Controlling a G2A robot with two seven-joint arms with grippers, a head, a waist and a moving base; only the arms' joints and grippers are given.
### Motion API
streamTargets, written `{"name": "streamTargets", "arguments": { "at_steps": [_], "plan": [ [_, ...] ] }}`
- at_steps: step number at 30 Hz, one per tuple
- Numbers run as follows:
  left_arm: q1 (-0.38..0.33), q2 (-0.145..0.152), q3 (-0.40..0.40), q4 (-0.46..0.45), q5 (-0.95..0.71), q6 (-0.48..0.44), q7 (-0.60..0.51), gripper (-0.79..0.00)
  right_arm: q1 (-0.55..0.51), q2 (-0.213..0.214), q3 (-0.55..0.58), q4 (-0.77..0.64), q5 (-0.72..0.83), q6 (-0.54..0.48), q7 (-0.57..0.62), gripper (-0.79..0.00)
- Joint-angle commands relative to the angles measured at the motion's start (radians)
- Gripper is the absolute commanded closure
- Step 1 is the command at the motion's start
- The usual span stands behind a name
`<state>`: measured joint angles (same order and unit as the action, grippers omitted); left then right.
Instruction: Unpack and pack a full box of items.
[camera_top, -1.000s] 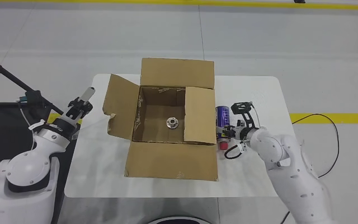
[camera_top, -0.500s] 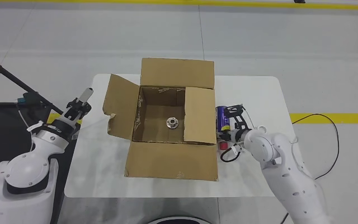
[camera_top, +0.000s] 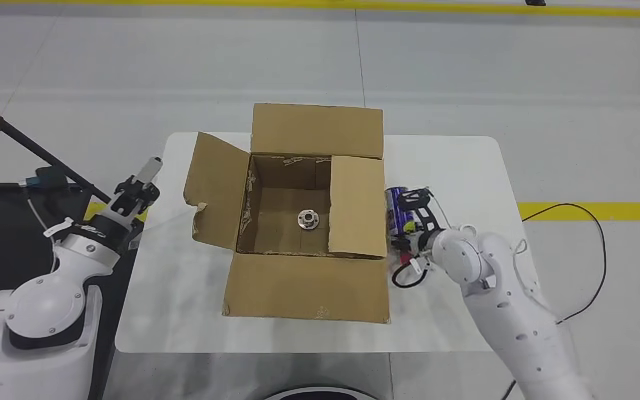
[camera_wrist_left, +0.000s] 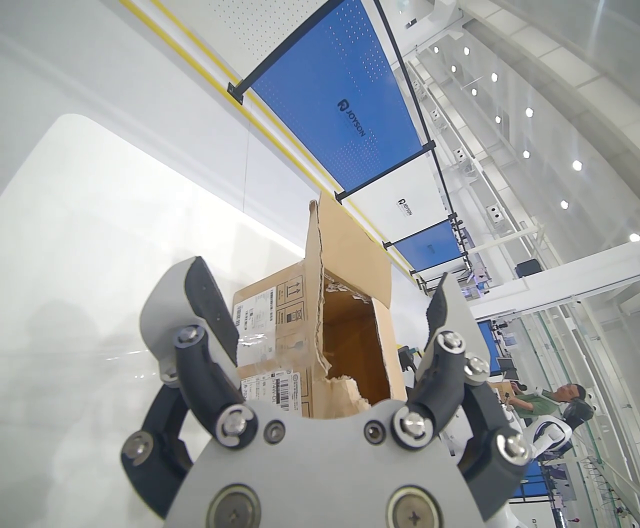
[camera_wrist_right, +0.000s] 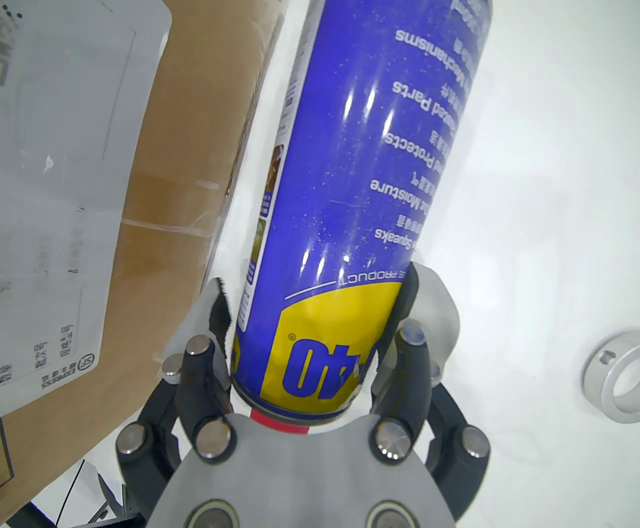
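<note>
left gripper (camera_wrist_left: 322, 277): raised, out at own side, fingers spread wide | right gripper (camera_wrist_right: 317, 290): low, arm bent inward, fingers closing on both sides of a can (camera_wrist_right: 370, 150) (near its red-capped end)

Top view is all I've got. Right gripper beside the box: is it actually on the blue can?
Observer: Not yet, the right gripper is closing, with pads on either side of the spray can, at its yellow band.
Operator: Anything loose nearby?
Observer: A metal ring lies on the table, apart from the can.
Operator: Left gripper?
Observer: The left gripper is open, holding nothing, facing the box.
</note>
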<state>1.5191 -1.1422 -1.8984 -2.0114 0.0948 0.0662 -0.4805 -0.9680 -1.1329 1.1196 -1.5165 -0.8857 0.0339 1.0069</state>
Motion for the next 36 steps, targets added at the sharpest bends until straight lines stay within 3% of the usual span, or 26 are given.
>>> {"name": "streamTargets", "arguments": {
  "at_steps": [1,3,15,24,30,36],
  "plan": [
    [0.001,0.001,-0.001,0.000,0.001,0.000,0.003,-0.785,0.002,0.000,0.005,0.000,0.004,0.000,-0.004,-0.231],
    [0.002,0.001,-0.001,0.000,-0.001,-0.003,0.005,-0.785,-0.001,0.001,0.018,-0.007,0.009,0.002,-0.015,-0.003],
    [-0.004,0.004,-0.002,0.002,-0.007,-0.003,0.015,-0.785,-0.055,0.026,0.176,-0.163,0.023,0.002,-0.050,0.000],
    [-0.006,0.006,-0.014,0.007,-0.022,-0.004,0.034,-0.785,-0.076,0.029,0.274,-0.336,0.187,-0.033,-0.151,0.000],
    [-0.004,0.006,-0.031,0.016,-0.045,-0.008,0.059,-0.785,-0.030,0.016,0.193,-0.459,0.257,-0.062,-0.193,0.000],
    [0.010,0.004,-0.054,0.023,-0.073,-0.013,0.089,-0.785,0.068,-0.012,-0.012,-0.455,0.240,-0.050,-0.207,0.000]
  ]
}}
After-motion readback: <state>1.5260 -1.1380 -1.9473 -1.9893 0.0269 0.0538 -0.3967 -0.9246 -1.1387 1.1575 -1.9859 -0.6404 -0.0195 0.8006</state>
